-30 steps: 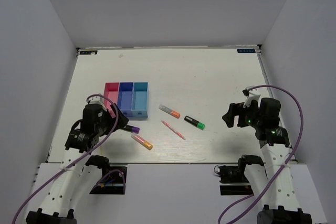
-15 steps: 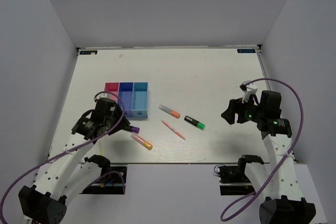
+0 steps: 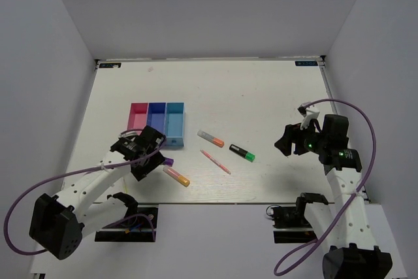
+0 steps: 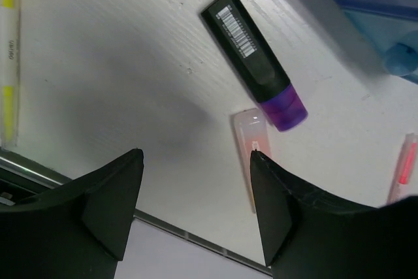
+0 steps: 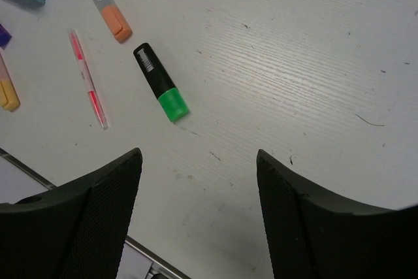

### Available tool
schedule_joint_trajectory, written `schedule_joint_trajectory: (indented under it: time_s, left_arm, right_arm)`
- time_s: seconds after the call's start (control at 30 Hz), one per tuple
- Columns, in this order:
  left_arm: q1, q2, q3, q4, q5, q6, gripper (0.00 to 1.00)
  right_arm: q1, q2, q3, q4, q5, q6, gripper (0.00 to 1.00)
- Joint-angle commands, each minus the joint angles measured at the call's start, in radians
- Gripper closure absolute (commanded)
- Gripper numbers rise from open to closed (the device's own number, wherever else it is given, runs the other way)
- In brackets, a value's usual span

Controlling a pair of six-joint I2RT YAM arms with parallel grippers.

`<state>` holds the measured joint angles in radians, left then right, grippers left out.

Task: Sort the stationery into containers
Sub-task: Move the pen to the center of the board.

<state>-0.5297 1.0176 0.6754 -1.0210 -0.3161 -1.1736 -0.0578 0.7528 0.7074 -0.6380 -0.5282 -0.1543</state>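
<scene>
The containers tray (image 3: pixel 157 123) has pink, dark blue and light blue compartments; its blue corner shows in the left wrist view (image 4: pixel 372 1). My left gripper (image 3: pixel 151 156) is open and empty (image 4: pixel 195 153), low over the table just short of the purple-capped marker (image 3: pixel 166 161) (image 4: pixel 256 62) and the pink-and-orange marker (image 3: pixel 176 176) (image 4: pixel 249 145). The grey-and-orange marker (image 3: pixel 210 138) (image 5: pixel 106 4), thin pink-red pen (image 3: pixel 215 161) (image 5: pixel 87 78) and black-and-green highlighter (image 3: pixel 241 153) (image 5: pixel 161 83) lie mid-table. My right gripper (image 3: pixel 285 142) is open and empty (image 5: pixel 199 151), right of the highlighter.
The table's near edge (image 3: pixel 215 202) runs just below the markers and shows in both wrist views. White walls enclose the table on three sides. A yellow-and-white strip (image 4: pixel 8 50) lies at the left of the left wrist view.
My left gripper has lowered and turned beside the purple-capped marker. The right gripper shifted slightly. No stationery has moved.
</scene>
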Motion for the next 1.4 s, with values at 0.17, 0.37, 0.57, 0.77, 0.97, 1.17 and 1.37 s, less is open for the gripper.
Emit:
schedule_joint_trajectory:
  time_s: [0.17,0.37,0.57,0.77,0.97,1.17,1.37]
  left_arm:
    - [-0.024,0.033,-0.005,0.1,-0.089,-0.259,0.25]
    - [-0.038,0.061,-0.023,0.122,-0.123,-0.354,0.29]
    - [-0.041,0.096,-0.016,0.124,-0.144,-0.396,0.3]
    - [-0.041,0.104,-0.053,0.156,-0.164,-0.436,0.32]
    - [-0.042,0.144,-0.072,0.187,-0.164,-0.481,0.33]
    - [-0.042,0.157,-0.099,0.216,-0.161,-0.497,0.34]
    - [-0.046,0.173,-0.102,0.248,-0.169,-0.511,0.34]
  right_arm:
    - [0.007,-0.021,-0.005,0.001,-0.001,-0.002,0.25]
    - [0.007,-0.02,-0.006,0.004,-0.001,-0.004,0.25]
    - [0.009,-0.018,-0.006,0.008,0.005,-0.002,0.25]
    - [0.01,-0.015,-0.009,0.004,0.005,-0.002,0.25]
    - [0.01,-0.012,-0.009,0.0,0.005,-0.002,0.25]
    - [0.012,-0.009,-0.009,0.009,0.004,-0.001,0.25]
    - [0.012,-0.009,-0.009,0.004,0.002,-0.001,0.25]
